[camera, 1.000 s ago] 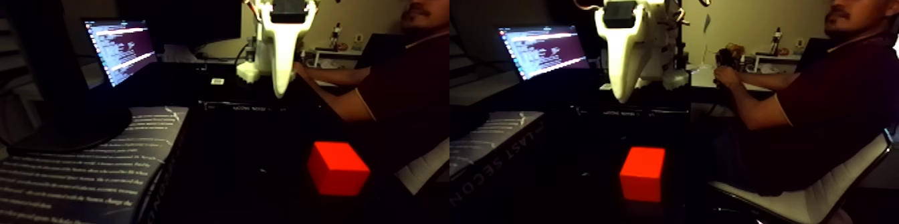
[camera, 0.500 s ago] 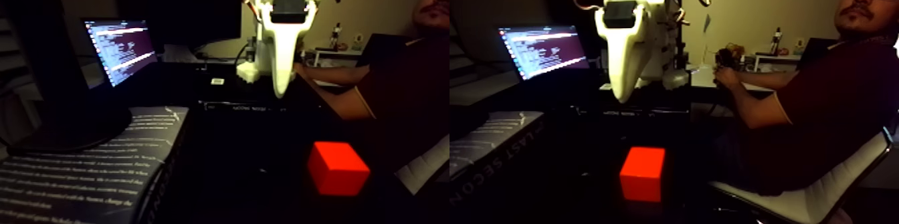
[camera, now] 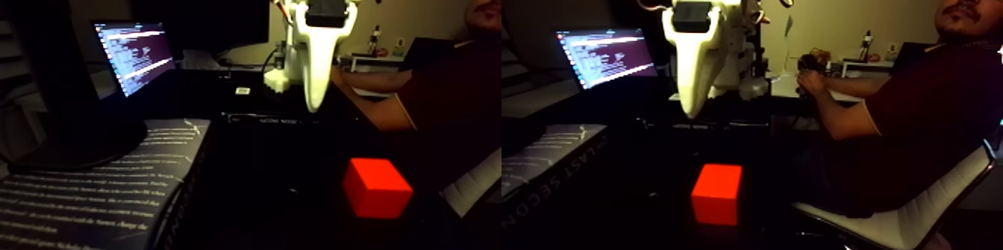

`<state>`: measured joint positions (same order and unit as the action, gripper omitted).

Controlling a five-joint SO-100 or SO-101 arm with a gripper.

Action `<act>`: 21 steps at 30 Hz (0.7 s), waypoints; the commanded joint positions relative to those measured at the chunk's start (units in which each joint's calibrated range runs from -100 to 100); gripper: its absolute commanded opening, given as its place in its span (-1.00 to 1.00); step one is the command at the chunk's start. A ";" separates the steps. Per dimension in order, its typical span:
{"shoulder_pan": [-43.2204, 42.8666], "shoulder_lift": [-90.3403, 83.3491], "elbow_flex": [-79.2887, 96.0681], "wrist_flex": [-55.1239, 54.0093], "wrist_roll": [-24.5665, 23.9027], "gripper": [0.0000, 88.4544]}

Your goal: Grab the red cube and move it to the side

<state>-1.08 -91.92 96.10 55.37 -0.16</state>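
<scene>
The picture holds two side-by-side halves of one dark desk scene. The red cube (camera: pixel 377 187) rests on the dark table near the front, and it shows again in the right half (camera: pixel 717 193). My white gripper (camera: pixel 313 108) hangs point-down well above and behind the cube, a little to its left. In the right half the gripper (camera: pixel 690 113) is again apart from the cube. Its fingers taper together to a single tip with nothing between them.
A laptop (camera: pixel 134 55) with a lit screen stands at the back left, with a dark monitor (camera: pixel 201 10) behind it. A printed book (camera: pixel 89 186) lies at the front left. A person (camera: pixel 918 111) sits at the right on a white chair (camera: pixel 895 223).
The person's head has turned and lifted a little. My gripper has barely shifted, and the red cube has stayed where it was.
</scene>
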 commanded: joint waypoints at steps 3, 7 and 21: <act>0.17 7.97 -4.90 -6.29 6.28 -0.97; 0.66 14.95 -13.60 -5.87 11.89 -0.97; -0.33 43.35 -42.18 11.10 14.59 -0.97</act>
<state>-1.08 -53.22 61.16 62.71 14.47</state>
